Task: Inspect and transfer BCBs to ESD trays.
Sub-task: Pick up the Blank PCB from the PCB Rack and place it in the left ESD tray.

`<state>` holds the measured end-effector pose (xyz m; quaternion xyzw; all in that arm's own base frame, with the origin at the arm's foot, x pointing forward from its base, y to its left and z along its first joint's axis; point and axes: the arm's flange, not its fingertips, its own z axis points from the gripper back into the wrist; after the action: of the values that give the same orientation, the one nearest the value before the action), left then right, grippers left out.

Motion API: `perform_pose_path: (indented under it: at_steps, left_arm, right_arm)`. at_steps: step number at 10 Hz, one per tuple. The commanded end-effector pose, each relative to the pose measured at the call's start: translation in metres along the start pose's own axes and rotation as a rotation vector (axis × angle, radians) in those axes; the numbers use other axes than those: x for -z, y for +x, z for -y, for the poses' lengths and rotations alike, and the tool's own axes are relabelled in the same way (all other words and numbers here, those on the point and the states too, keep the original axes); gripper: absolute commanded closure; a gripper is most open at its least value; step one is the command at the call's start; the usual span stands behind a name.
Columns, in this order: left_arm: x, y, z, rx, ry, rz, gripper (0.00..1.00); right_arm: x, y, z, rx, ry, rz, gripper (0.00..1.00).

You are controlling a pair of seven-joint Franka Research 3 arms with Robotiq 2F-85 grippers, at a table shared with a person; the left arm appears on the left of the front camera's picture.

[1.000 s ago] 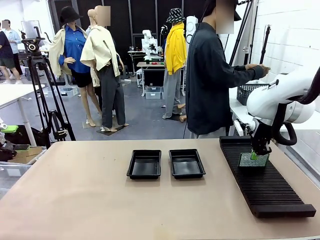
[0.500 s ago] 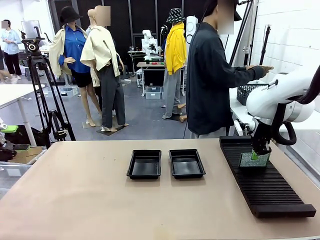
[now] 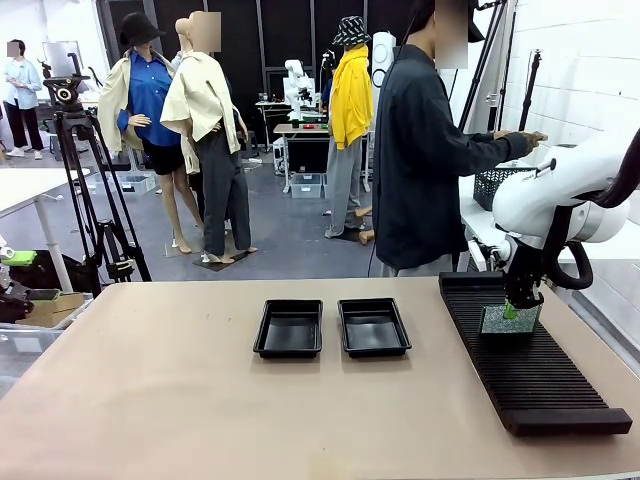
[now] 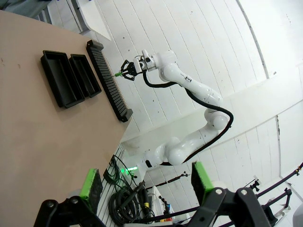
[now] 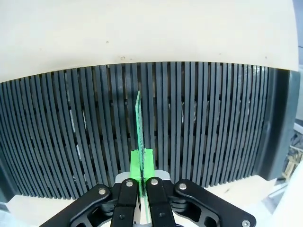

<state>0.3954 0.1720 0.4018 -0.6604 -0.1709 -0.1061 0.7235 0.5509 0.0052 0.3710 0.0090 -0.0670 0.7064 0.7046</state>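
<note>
Front view: right arm (image 3: 560,200) down over rack (image 3: 545,385), its pincer (image 3: 510,311) tight on upright BCB (image 3: 494,321).

Long black slotted rack (image 3: 545,385) on the right of the tan table (image 3: 200,400), a dark-clad person (image 3: 415,170) beyond the far edge.

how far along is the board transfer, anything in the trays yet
Done: nothing; left tray and right tray hold no boards. In hand: the right tool is shut on a green board standing on edge at the slotted rack. Remaining: inspecting it and laying it in a tray.
</note>
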Motion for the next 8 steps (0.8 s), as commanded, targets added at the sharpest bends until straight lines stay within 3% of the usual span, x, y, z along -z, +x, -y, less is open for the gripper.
perform_pose_path:
  at_steps: [1, 4, 8]
  left_arm:
    - [-0.001, -0.001, 0.001, 0.002, 0.008, 0.001, 0.00]
    - [-0.001, -0.001, 0.001, 0.002, 0.008, 0.001, 0.00]
    - [-0.001, -0.001, 0.001, 0.002, 0.008, 0.001, 0.00]
  right_arm:
    - [0.001, 0.001, -0.002, 0.006, -0.008, 0.008, 1.00]
    - [-0.008, 0.007, 0.000, -0.009, -0.014, 0.002, 1.00]
    - [-0.067, 0.030, -0.015, -0.031, -0.096, -0.032, 1.00]
